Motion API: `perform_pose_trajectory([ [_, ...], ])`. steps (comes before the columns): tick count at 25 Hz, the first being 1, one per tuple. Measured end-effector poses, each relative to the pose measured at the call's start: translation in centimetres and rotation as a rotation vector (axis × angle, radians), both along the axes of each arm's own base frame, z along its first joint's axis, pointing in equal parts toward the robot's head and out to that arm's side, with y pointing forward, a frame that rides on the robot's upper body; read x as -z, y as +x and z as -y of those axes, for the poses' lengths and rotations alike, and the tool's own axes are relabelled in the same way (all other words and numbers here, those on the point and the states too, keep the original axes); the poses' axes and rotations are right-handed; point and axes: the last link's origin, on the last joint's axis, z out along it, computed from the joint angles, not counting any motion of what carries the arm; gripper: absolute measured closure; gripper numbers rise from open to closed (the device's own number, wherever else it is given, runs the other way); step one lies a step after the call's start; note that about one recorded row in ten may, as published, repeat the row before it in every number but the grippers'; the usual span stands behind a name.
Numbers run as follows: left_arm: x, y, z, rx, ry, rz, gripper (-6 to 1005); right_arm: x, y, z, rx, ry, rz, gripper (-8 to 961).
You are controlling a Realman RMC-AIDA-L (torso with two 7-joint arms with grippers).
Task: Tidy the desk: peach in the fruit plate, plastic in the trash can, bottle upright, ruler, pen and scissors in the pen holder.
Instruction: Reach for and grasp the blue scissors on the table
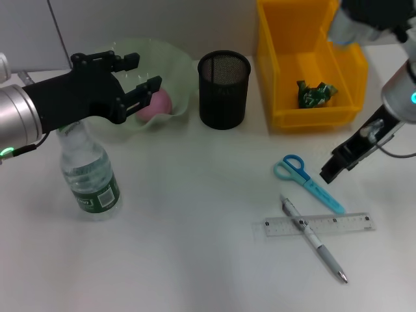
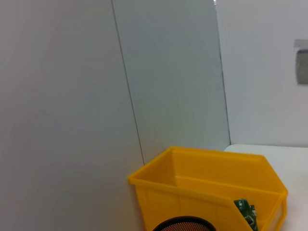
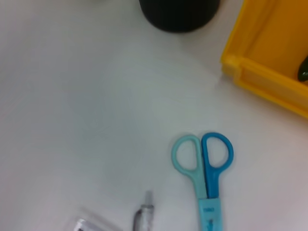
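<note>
A pink peach (image 1: 156, 104) lies in the pale green fruit plate (image 1: 170, 63). My left gripper (image 1: 138, 75) hovers open just above and in front of the peach, holding nothing. The clear bottle (image 1: 90, 175) stands upright under my left arm. Green plastic (image 1: 316, 93) (image 2: 246, 212) lies inside the yellow trash can (image 1: 286, 71) (image 2: 202, 190) (image 3: 269, 62). The black mesh pen holder (image 1: 223, 89) (image 2: 183, 224) (image 3: 180, 12) stands between plate and can. The blue scissors (image 1: 303, 177) (image 3: 206, 177), pen (image 1: 316, 242) (image 3: 143, 217) and clear ruler (image 1: 320, 225) (image 3: 84, 225) lie on the desk. My right gripper (image 1: 336, 166) hangs just right of the scissors.
The white desk (image 1: 195, 247) carries everything. The pen lies across the ruler. A grey wall panel (image 2: 168, 72) rises behind the trash can.
</note>
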Motion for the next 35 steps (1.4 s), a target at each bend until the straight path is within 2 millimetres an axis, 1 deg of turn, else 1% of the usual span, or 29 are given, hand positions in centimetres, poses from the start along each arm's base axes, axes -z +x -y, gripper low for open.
perform_pose_trajectory([
  [2, 0.1, 0.1, 0.0, 0.004, -0.002, 0.003, 499, 0.7, 0.2, -0.3, -0.006, -0.019, 0.034, 446],
  [10, 0.3, 0.5, 0.0, 0.027, -0.001, 0.003, 500, 1.5, 0.1, -0.9, -0.036, -0.018, 0.094, 446],
  [12, 0.4, 0.5, 0.0, 0.028, -0.001, 0.0, 500, 1.9, 0.0, -1.2, -0.04, -0.024, 0.097, 446],
  [19, 0.6, 0.4, -0.2, 0.017, 0.003, -0.002, 500, 2.4, -0.1, -1.6, -0.063, -0.018, 0.086, 446],
  [22, 0.6, 0.3, -0.2, 0.015, 0.002, -0.002, 500, 3.2, -0.3, -1.8, -0.074, -0.029, 0.077, 446],
  [35, 0.9, 0.3, -0.5, 0.012, -0.009, -0.003, 499, 4.4, -0.7, -2.0, -0.091, -0.055, 0.08, 446],
])
